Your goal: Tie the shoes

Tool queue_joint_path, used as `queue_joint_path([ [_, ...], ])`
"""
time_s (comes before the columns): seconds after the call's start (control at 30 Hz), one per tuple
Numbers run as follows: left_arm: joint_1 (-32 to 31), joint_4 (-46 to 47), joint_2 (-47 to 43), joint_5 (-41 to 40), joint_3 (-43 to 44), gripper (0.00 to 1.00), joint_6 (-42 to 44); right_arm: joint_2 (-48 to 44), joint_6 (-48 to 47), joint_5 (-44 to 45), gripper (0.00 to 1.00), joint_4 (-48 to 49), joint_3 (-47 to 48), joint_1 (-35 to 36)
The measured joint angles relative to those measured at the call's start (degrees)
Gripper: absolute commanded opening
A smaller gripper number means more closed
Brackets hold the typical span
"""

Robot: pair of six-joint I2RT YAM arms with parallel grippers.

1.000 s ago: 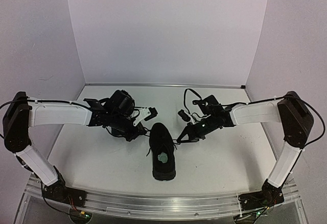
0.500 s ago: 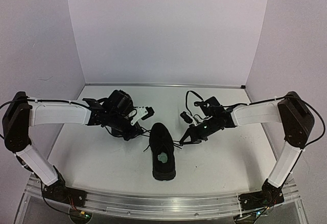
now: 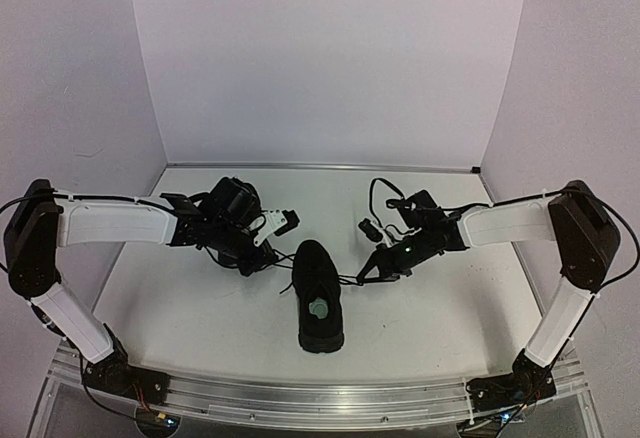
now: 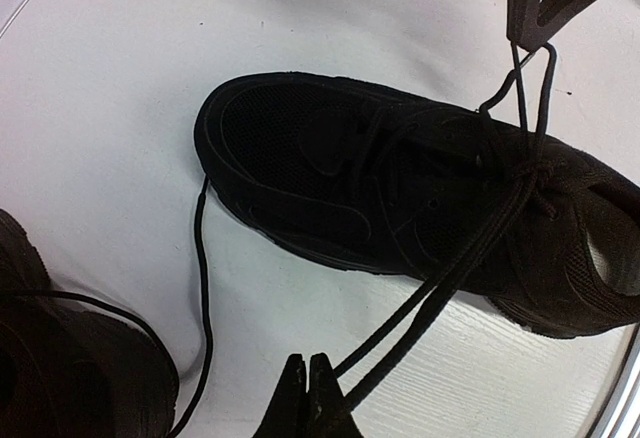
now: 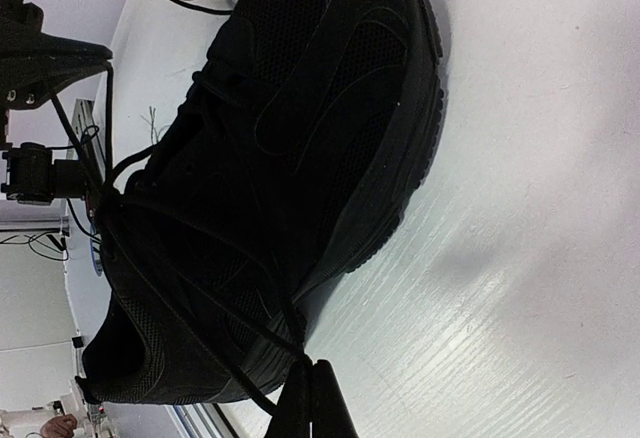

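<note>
One black shoe (image 3: pixel 318 293) lies mid-table, toe away from me, with a pale patch (image 3: pixel 319 309) in its opening. My left gripper (image 3: pixel 265 260) is shut on two lace strands (image 4: pixel 450 278) to the shoe's left; its fingertips (image 4: pixel 308 383) are pressed together. My right gripper (image 3: pixel 368 270) is shut on the lace loop (image 5: pixel 270 308) to the shoe's right, and it also shows in the left wrist view (image 4: pixel 528 40). The laces run taut from the shoe's tongue (image 4: pixel 520 173) to both grippers. The second shoe (image 4: pixel 60 378) is mostly hidden under my left arm.
A loose lace (image 4: pixel 200 278) from the second shoe trails on the white table (image 3: pixel 200 308) beside the first shoe's toe. White walls close the table at the back and sides. An aluminium rail (image 3: pixel 320 398) runs along the near edge.
My left gripper has drawn a little to the left and my right gripper a little to the right, each with its lace. The shoe has stayed in place.
</note>
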Motion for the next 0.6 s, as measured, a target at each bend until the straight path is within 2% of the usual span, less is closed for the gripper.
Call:
queue_joint_path([
  [0.6, 0.7, 0.0, 0.0, 0.3, -0.5, 0.00, -0.6, 0.0, -0.6, -0.1, 0.00, 1.4, -1.7, -0.9],
])
